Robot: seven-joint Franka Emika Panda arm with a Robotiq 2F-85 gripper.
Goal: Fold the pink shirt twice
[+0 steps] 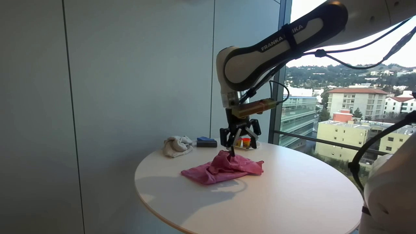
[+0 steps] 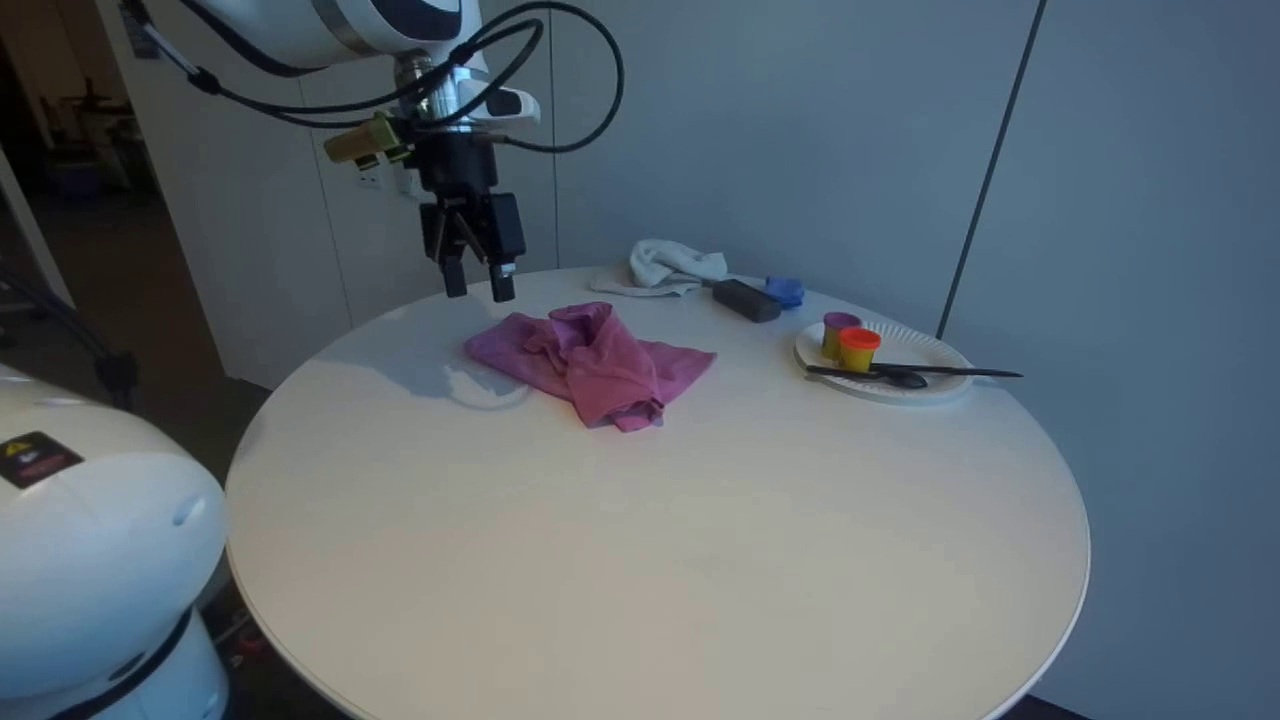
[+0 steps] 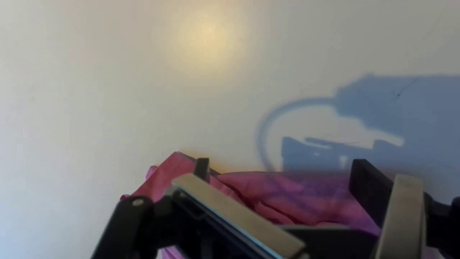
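"Where's that wrinkled pink-magenta fabric shirt from where you stand?"

"On the far half of the round white table, humped in the middle. In an exterior view the black two-fingered gripper hangs above, toward the shirt's left end, spread wide, gripping nothing, apart from the cloth."

"What could spoil the fold?"

"That hump, I'd say. Pinch several bunched layers at once and the whole shirt may drag along instead of one edge turning over. Come together too high, and it would likely catch only air."
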